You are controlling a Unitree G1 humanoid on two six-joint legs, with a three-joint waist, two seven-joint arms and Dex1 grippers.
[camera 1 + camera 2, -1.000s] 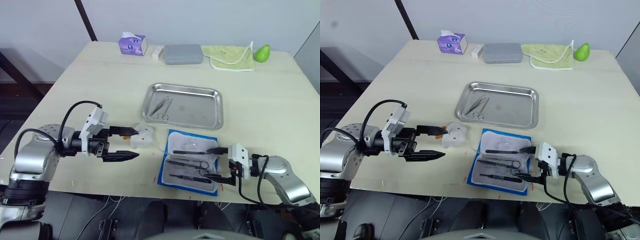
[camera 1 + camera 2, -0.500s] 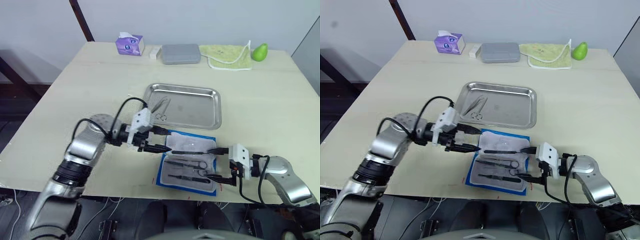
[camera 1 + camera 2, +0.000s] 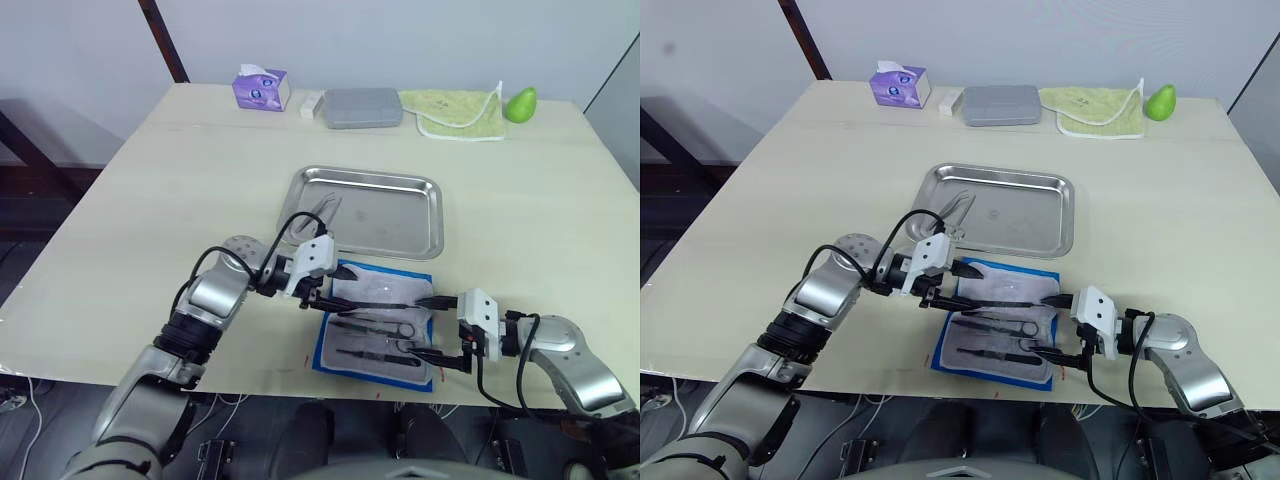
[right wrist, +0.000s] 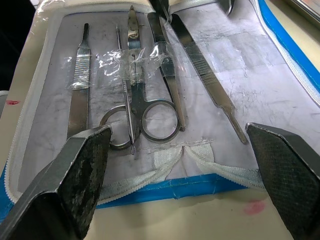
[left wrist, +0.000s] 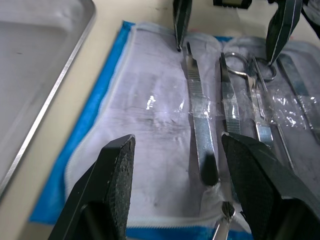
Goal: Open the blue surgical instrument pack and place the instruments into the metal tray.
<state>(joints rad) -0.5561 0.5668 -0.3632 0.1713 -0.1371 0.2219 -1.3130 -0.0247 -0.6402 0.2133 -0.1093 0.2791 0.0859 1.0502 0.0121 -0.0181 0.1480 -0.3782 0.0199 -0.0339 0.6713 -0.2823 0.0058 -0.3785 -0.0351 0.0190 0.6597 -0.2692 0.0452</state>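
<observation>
left eye view, and on the near left the left gripper (image 3: 322, 291) is over the left edge of the blue surgical instrument pack (image 3: 378, 325), its two black fingers spread apart with nothing between them; the left wrist view looks down on the clear inner sheet, with a flat-handled instrument straight ahead between the pads. the pack lies open on the table (image 3: 180, 170), just in front of the metal tray (image 3: 366, 210), which already holds what looks like tweezers and scissors (image 3: 324, 214) at its left end. the instruments (image 4: 145, 80), scissors and several straight tools, lie side by side on the white sheet, seemingly taped down by a clear strip. at the pack's right edge the right gripper (image 3: 432, 327) waits, fingers wide apart, empty. judging by this, the pack is opened and the transfer is under way: the step in hand is picking one instrument. next move likely calls for the left fingers to drop around that flat handle, close, peel it off the tape and carry it to the tray.
</observation>
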